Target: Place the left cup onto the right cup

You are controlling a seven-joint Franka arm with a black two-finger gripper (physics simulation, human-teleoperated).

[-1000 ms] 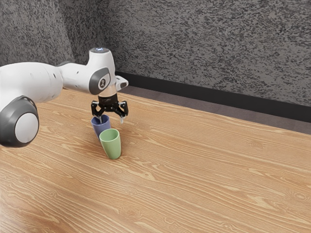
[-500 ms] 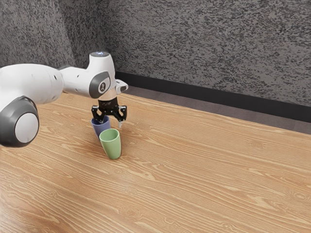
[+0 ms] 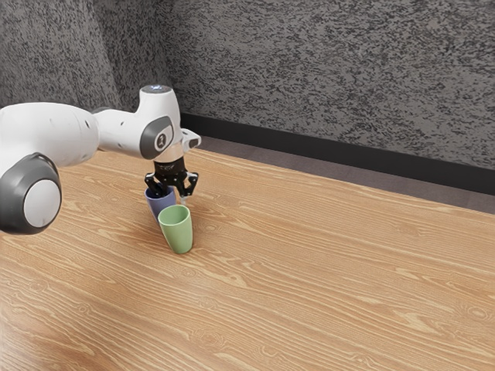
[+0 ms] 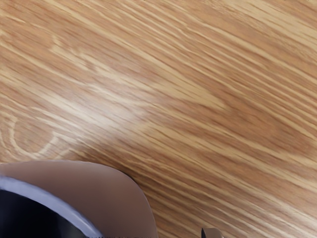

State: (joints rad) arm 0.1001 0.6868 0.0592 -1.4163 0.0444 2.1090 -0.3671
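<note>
Two cups left of centre: blue cup, green cup just in front, empty. Gripper at the blue rim, fingers apart.

wooden table, blue cup, green cup

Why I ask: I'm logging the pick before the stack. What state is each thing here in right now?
Blue cup: upright on the wooden table, mouth up, not lifted.
Green cup: upright on the table, close beside the blue cup, nothing stacked on it.
Gripper: open, down at the blue cup's rim, not yet shut on it.
</note>
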